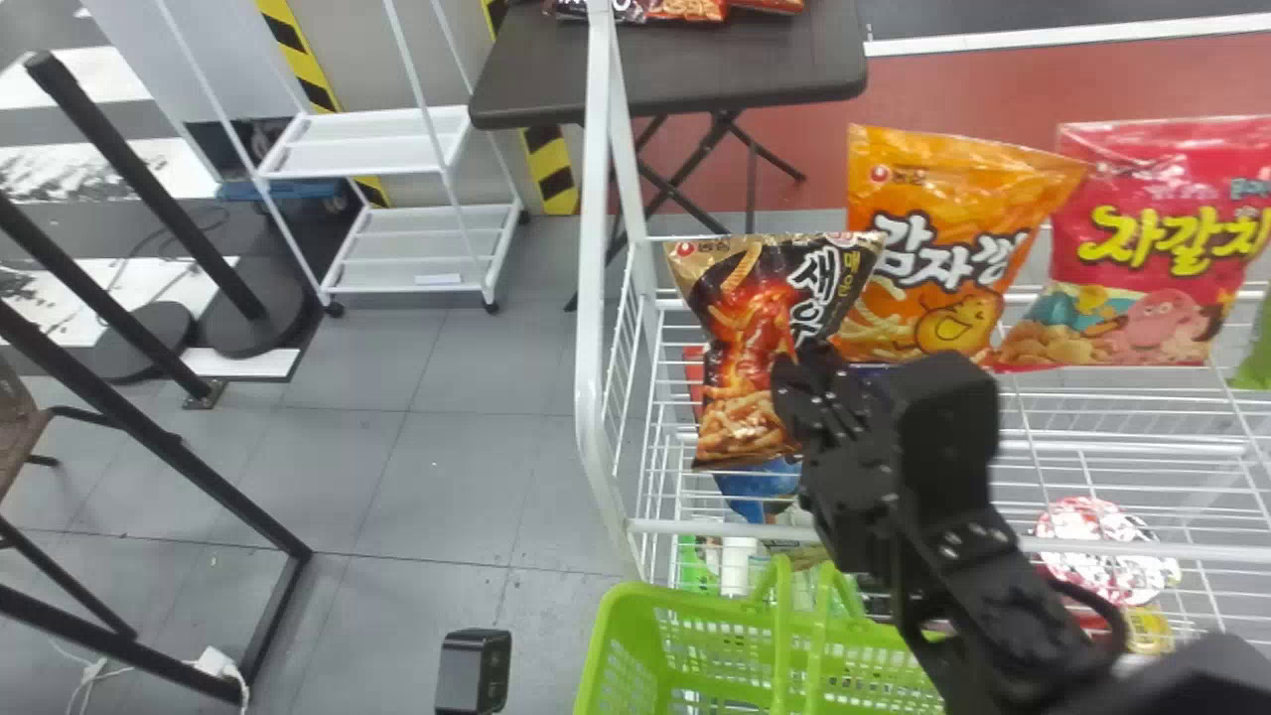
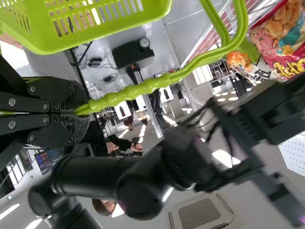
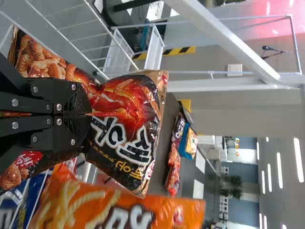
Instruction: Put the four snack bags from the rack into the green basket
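grey floor tiles (image 1: 447,477) run up to a white wire rack (image 1: 592,397), with a dark tabletop (image 1: 675,74) behind it bearing more packets (image 1: 685,8). the right arm (image 1: 1003,586) comes in from the lower right corner of the head view and slants up and leftward over the rack, its wrist just above the wires. the right gripper (image 1: 797,375) has its jaws pinched on the black snack bag (image 1: 740,348), crumpling its middle; the bag is slightly tilted at the rack's left end, overlapping the orange bag (image 1: 943,218). beside that one stands the pink bag (image 1: 1142,258), then a green bag (image 1: 1259,348). the left gripper (image 2: 78,113) has its jaws clenched around the handle (image 2: 143,87) of the green basket (image 1: 635,596), near the rack.
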